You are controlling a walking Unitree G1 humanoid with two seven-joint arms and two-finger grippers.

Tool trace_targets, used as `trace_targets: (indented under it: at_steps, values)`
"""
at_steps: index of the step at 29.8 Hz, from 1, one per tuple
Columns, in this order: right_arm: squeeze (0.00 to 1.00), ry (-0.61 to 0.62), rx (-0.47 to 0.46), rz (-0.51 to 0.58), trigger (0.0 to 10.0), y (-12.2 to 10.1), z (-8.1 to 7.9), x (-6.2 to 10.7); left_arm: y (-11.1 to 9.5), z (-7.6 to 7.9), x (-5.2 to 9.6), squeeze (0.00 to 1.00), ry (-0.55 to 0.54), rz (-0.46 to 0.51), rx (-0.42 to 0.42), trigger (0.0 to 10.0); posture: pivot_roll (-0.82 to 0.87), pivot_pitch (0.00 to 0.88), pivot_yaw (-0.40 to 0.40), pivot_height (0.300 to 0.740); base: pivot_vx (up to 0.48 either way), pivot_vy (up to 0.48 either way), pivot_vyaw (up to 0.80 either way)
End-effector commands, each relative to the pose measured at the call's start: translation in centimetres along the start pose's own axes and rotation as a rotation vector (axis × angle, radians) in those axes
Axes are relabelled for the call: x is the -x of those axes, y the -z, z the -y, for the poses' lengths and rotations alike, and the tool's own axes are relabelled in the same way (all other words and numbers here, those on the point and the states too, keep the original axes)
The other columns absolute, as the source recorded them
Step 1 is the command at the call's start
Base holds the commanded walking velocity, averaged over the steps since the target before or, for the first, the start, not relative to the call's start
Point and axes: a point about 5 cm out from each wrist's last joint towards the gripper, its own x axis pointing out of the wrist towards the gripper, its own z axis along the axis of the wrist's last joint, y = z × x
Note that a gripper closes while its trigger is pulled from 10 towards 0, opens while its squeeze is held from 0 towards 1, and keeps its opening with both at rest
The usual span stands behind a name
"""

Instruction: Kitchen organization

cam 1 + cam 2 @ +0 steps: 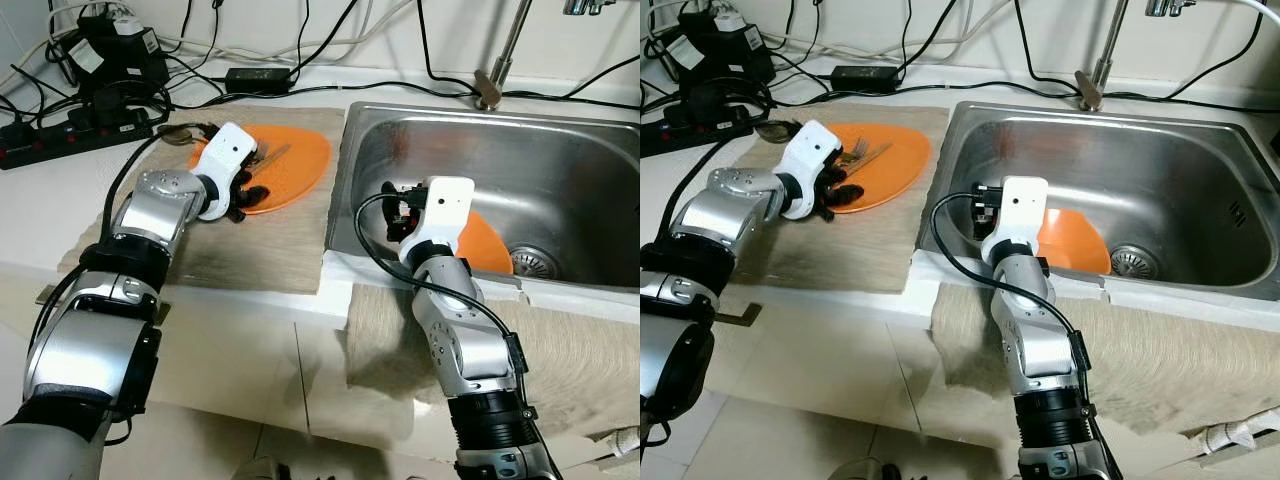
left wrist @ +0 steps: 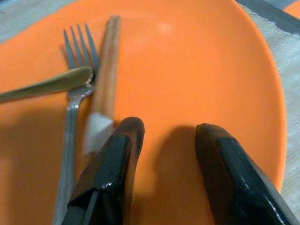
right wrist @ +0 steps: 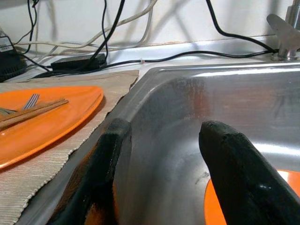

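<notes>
An orange plate (image 1: 295,160) lies on a beige mat (image 1: 270,245) left of the sink. On it rest a silver fork (image 2: 77,56), a pair of wooden chopsticks (image 2: 107,70) and a gold spoon handle (image 2: 47,84). My left gripper (image 2: 166,133) hovers low over the plate's near side, open, its fingers just beside the chopsticks' ends. A second orange plate (image 1: 487,245) leans in the steel sink (image 1: 560,160) at the front. My right gripper (image 3: 161,126) is above the sink by its left wall, open, empty, just left of that plate.
A power strip (image 1: 60,135), a black adapter (image 1: 255,78) and tangled cables crowd the back of the counter. The faucet (image 1: 497,70) stands behind the sink; the drain (image 1: 530,262) is at front right. A beige cloth (image 1: 590,350) hangs over the counter's front edge.
</notes>
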Motion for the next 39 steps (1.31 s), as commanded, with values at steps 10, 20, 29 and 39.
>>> trace_targets:
  at_steps: [10,20,29,39]
  values:
    - [0.0,-0.015,0.004,-0.028,10.0,0.4,-0.3,0.1,0.9,1.6,0.7,0.0,0.191,-0.071,0.075,10.0,0.05,0.011,0.065,0.74,0.0,0.0,0.0]
    - [0.0,-0.017,-0.001,-0.042,10.0,0.7,-0.5,0.1,0.5,2.0,2.6,0.0,0.214,-0.081,0.064,10.0,0.06,0.014,0.07,0.74,0.0,0.0,0.0]
    - [0.0,-0.023,0.004,-0.045,10.0,0.8,-0.5,0.0,-3.4,1.5,2.6,0.0,0.041,0.201,-0.061,10.0,0.06,0.011,0.059,0.74,0.0,0.0,0.0]
    - [0.0,-0.025,0.022,-0.045,10.0,0.9,-0.2,-0.1,-1.2,0.8,1.7,0.0,-0.025,0.116,0.017,10.0,0.04,0.0,0.052,0.74,0.0,0.0,0.0]
